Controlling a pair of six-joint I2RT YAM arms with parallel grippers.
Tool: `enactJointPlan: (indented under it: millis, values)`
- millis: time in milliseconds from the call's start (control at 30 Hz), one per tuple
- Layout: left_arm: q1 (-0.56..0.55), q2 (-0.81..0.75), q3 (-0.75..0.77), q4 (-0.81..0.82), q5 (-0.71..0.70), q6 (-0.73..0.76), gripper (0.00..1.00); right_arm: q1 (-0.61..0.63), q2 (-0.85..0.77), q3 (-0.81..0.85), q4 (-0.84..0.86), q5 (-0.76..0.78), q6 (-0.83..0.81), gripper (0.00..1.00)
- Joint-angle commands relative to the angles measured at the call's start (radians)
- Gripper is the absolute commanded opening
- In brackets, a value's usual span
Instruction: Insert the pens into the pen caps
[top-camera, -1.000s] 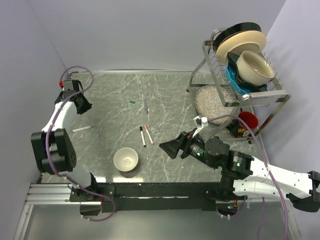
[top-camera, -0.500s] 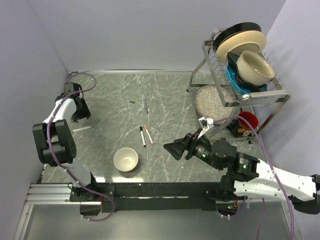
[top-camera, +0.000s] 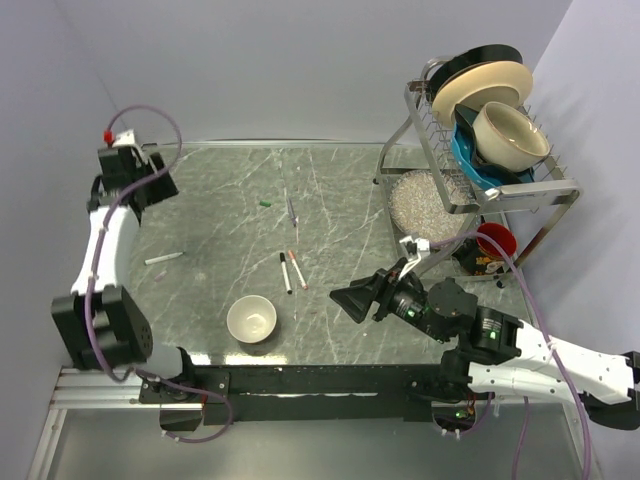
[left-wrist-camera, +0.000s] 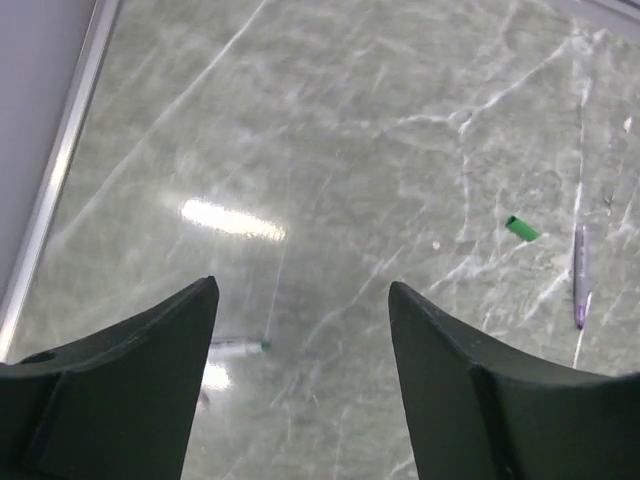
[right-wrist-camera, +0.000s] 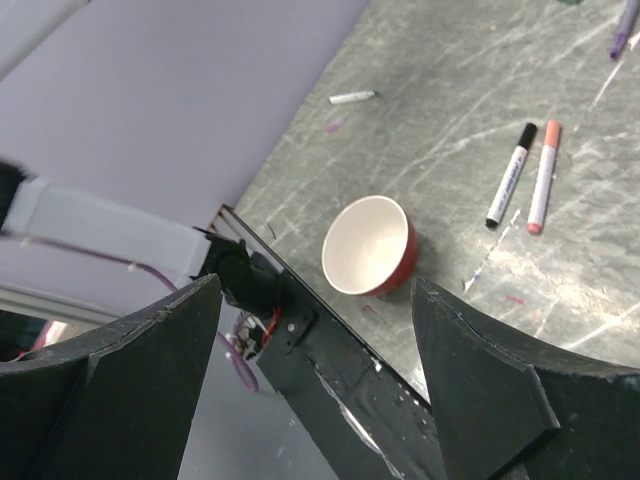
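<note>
While both arms hang over the table (top-camera: 220, 170), your left end effector (top-camera: 160, 190) sits above the far left corner. Its fingers are spread wide, with nothing between them. Your right end effector (top-camera: 343, 303) is over the near right part of the table. It is also released and empty, and it points left toward the middle.

The green-tipped pen (top-camera: 163, 258) lies alone near the left edge, well apart from the other pens. In the left wrist view one finger (left-wrist-camera: 120, 390) hides part of it. The black-tipped pen (top-camera: 285, 273) and red-tipped pen (top-camera: 297, 269) lie just beside each other near the middle of the table, roughly parallel; the right wrist view shows a gap between them.

The green cap (top-camera: 265, 204) lies loose on the table toward the far edge. The purple pen (top-camera: 291, 210) is near it on the right, apart from it. A bowl (top-camera: 230, 320), white inside and red outside, stands upright close to the near edge, on the near side of the black-tipped pen and not touching it.

A dish rack (top-camera: 430, 130) holding plates and a bowl stands at the far right corner, with a red cup (top-camera: 493, 240) below it.
</note>
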Motion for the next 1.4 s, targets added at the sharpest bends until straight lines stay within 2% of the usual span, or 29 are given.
enactJointPlan:
  millis: [0,33,100,200,333,533,800,900,1200,1367]
  values:
    - [0.004,0.209,0.271,-0.277,0.115,0.219,0.71,-0.002,-0.052,-0.033,0.064,0.028,0.004,0.84]
    - [0.006,0.235,0.293,-0.322,0.075,0.239,0.7,-0.003,-0.06,-0.035,0.062,0.029,0.006,0.84]
    - [0.018,0.244,0.255,-0.269,0.009,0.256,0.67,-0.003,-0.077,-0.046,0.067,0.039,0.003,0.84]
    - [0.001,0.289,0.264,-0.313,0.041,0.317,0.68,-0.003,-0.118,-0.059,0.071,0.046,-0.005,0.84]
    - [-0.051,0.29,0.195,-0.281,-0.075,0.408,0.67,-0.003,-0.149,-0.069,0.038,0.057,-0.013,0.85]
    - [-0.091,0.33,0.141,-0.301,-0.134,0.506,0.61,-0.003,-0.163,-0.053,-0.013,0.074,-0.046,0.86]
    - [-0.146,0.312,-0.046,-0.258,-0.269,0.612,0.57,-0.005,-0.155,-0.041,-0.041,0.074,-0.091,0.88]
    - [-0.146,0.294,-0.115,-0.212,-0.269,0.647,0.56,-0.005,-0.158,-0.05,-0.041,0.074,-0.094,0.88]
    - [-0.155,0.373,-0.038,-0.213,-0.281,0.669,0.47,-0.006,-0.183,-0.058,-0.047,0.103,-0.092,0.88]
    - [-0.157,0.361,-0.074,-0.173,-0.303,0.709,0.5,-0.006,-0.165,-0.056,-0.032,0.106,-0.091,0.89]
